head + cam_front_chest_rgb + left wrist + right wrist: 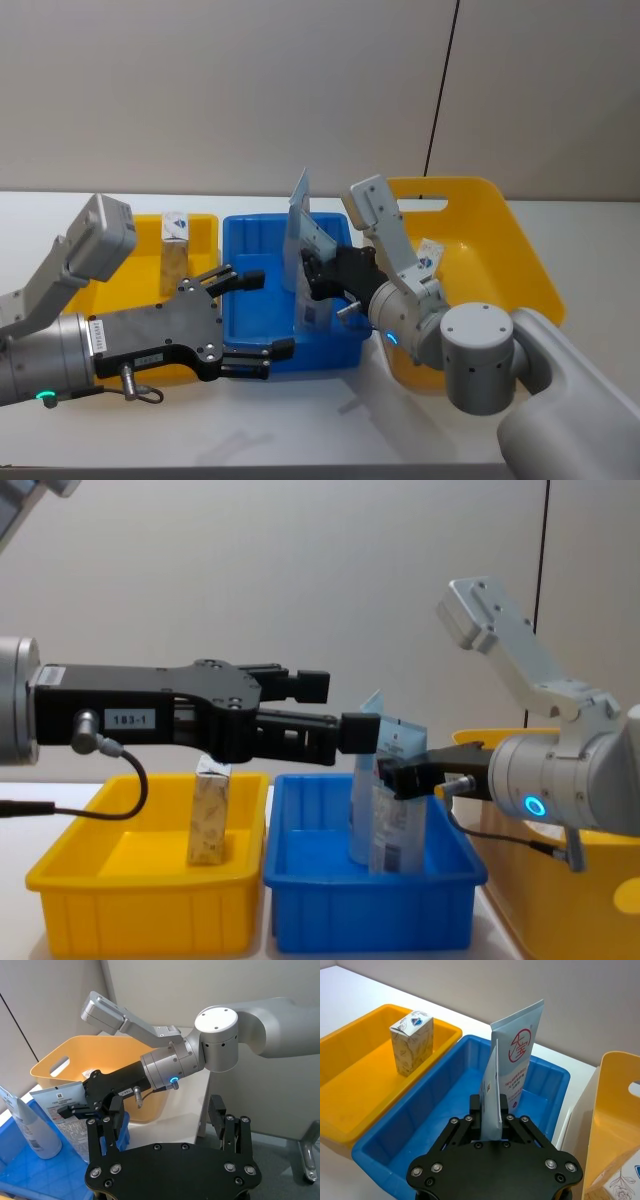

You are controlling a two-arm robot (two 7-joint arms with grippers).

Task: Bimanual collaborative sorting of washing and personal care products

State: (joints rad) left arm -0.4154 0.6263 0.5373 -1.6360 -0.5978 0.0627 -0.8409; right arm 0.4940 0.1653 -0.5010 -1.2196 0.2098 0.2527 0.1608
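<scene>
Upright, long axis vertical, pouch [491, 1095] in right gripper [490, 1110].

Left gripper [245, 325] extended rightward, fingers spread, empty. Right gripper [318, 285] reaching leftward, wrist level, fingers closed on a pouch [312, 290].

A pale blue-and-white pouch [490, 1095] sits in the black right hand [489, 1121]. Beyond it, a blue bin [435, 1115]; beside that, a beige leaf-patterned pack [411, 1042] in a yellow bin [350, 1085].
</scene>
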